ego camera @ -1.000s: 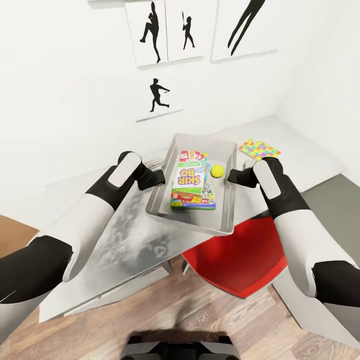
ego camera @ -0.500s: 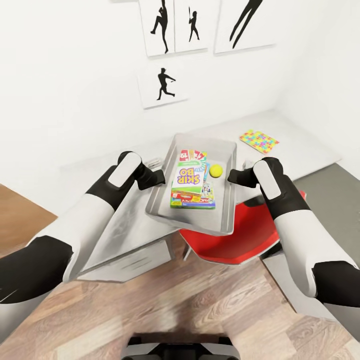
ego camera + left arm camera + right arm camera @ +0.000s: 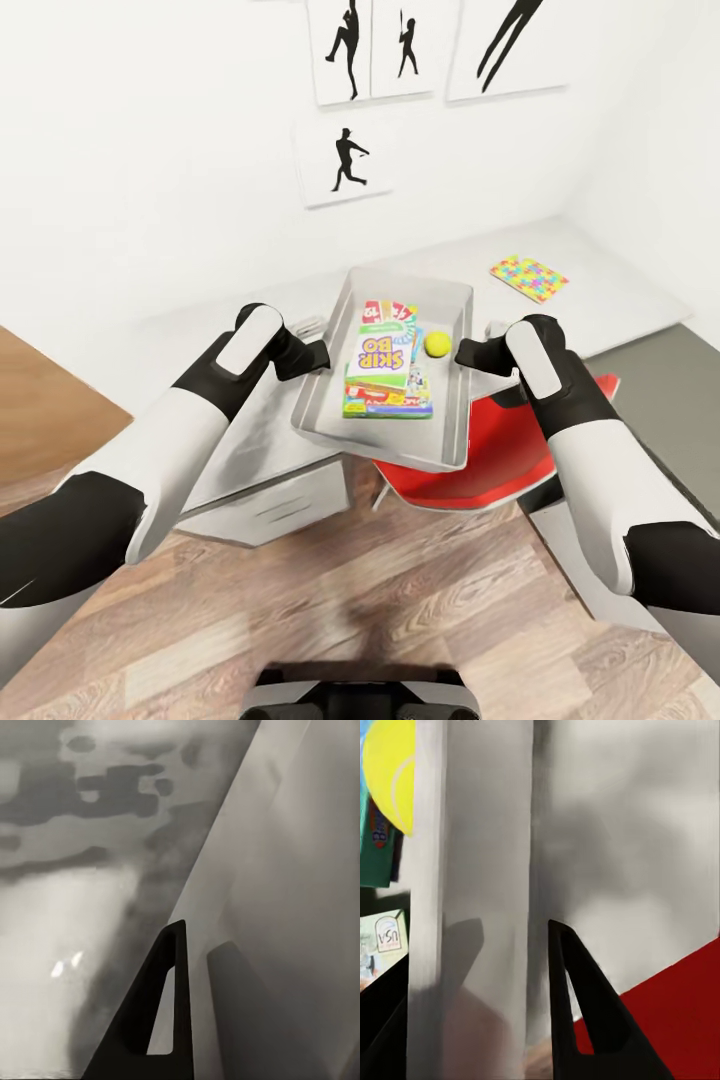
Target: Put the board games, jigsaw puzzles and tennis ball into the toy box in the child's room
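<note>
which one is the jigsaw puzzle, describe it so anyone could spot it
Start at the long pale desk under the silhouette prints. The jigsaw puzzle lies flat at its far right, alone. It is a thin square of bright interlocking pieces, unlike the lettered game boxes in the toy box.

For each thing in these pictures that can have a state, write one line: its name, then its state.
toy box: lidless, held up between both hands, clear of the table.
board games: stacked flat inside the toy box.
tennis ball: inside the toy box, beside the games.
jigsaw puzzle: flat on the table, outside the box.
left hand: shut on the box's side wall.
right hand: shut on the opposite wall.
red chair: at the table's front edge.
</note>
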### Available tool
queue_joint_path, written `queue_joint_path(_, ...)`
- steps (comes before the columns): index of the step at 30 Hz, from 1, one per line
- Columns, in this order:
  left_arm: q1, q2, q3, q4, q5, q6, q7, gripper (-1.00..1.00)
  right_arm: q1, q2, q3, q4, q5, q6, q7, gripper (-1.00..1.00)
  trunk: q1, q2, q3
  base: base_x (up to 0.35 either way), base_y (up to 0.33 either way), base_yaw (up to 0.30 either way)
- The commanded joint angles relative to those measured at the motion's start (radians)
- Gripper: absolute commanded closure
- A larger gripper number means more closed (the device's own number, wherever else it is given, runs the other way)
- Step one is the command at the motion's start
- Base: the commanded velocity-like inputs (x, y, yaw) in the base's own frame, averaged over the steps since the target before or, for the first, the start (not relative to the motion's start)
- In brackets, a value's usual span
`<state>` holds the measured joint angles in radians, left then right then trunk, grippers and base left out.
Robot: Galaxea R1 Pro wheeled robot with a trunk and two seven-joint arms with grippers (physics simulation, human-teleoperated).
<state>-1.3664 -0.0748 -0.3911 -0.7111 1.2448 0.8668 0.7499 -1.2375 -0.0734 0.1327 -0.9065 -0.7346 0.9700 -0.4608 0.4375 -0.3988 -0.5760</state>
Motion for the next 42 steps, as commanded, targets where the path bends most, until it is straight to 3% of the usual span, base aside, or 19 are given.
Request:
queue_joint_path(1,0.000,-0.001,-0.004,0.012,0.034,0.000,0.007,1.00,-0.001,0.000,0.002,-0.002,-0.014,-0.023,-0.008,1.00,0.013,-0.001,-0.002,-0.007,0.000,0.244)
queue_joint_path(42,0.001,-0.002,-0.004,0.012,0.033,0.000,-0.017,1.00,-0.006,0.001,0.002,-0.002,-0.014,-0.025,-0.009,1.00,0.013,-0.001,-0.002,-0.001,0.000,0.283)
